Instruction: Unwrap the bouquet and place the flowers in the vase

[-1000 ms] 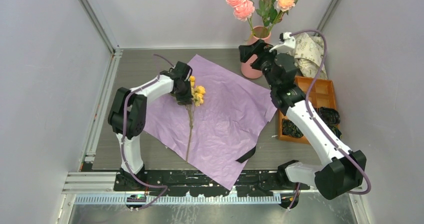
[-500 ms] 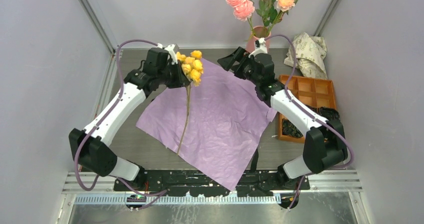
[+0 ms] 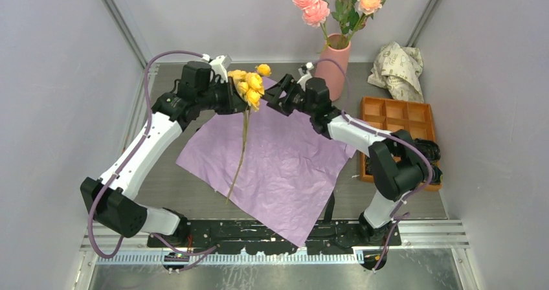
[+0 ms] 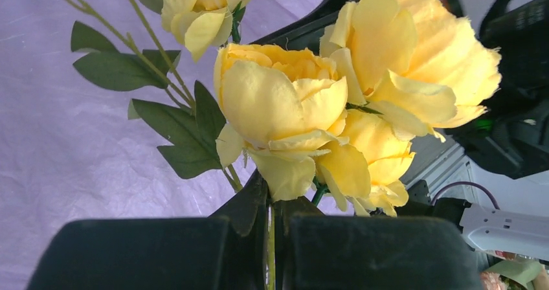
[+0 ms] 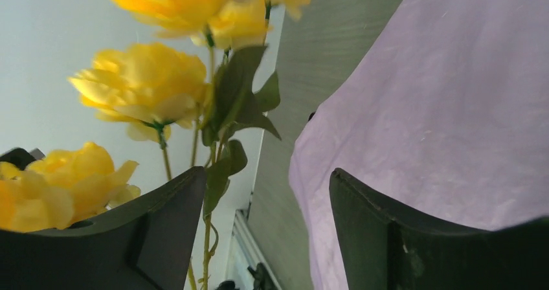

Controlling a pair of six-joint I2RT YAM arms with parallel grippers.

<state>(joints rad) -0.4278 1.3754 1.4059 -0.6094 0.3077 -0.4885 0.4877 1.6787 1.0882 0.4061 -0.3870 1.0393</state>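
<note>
My left gripper (image 3: pixel 234 100) is shut on the thin green stem (image 4: pixel 270 238) of the yellow flowers (image 3: pixel 250 83), just under the blooms (image 4: pixel 291 102). It holds them above the spread lilac bouquet paper (image 3: pixel 285 160), and the stem's end (image 3: pixel 231 186) hangs down over the sheet. My right gripper (image 3: pixel 273 96) is open right beside the blooms. In the right wrist view the leafy stem (image 5: pixel 207 232) runs just inside my left finger (image 5: pixel 162 232), untouched. The salmon-pink vase (image 3: pixel 333 63) stands at the back and holds pink and cream flowers (image 3: pixel 324 2).
Crumpled cream printed paper (image 3: pixel 396 63) lies at the back right. An orange compartment tray (image 3: pixel 401 115) sits in front of it, with black ribbon pieces (image 3: pixel 427 151) at its near end. A black ribbon strip (image 3: pixel 330 206) lies at the paper's near edge.
My left arm lifted the yellow flowers off the paper and carried them toward the back. My right arm swung left from the vase to the blooms, its jaws narrowing slightly.
</note>
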